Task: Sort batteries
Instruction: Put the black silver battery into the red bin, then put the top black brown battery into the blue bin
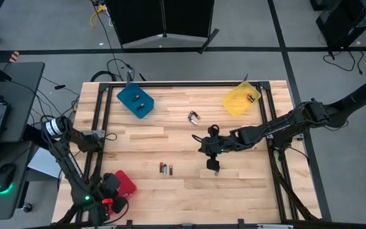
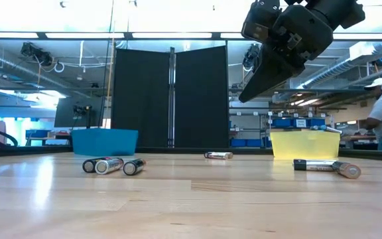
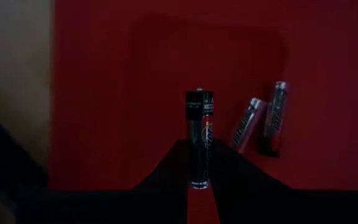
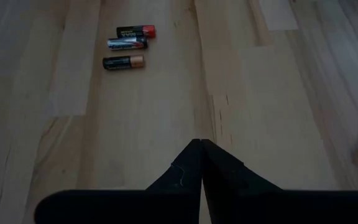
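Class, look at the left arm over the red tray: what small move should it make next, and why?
Probably open its fingers and let go. The left gripper is shut on a black battery directly above the red tray, where two silvery batteries already lie. The right gripper is shut and empty above the table, so it need not wait.

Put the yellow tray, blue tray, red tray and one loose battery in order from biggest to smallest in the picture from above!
1. Yellow tray and blue tray: look about alike, so no ranking.
2. Red tray: looks smaller, but the left arm hides part.
3. Loose battery: far the smallest.
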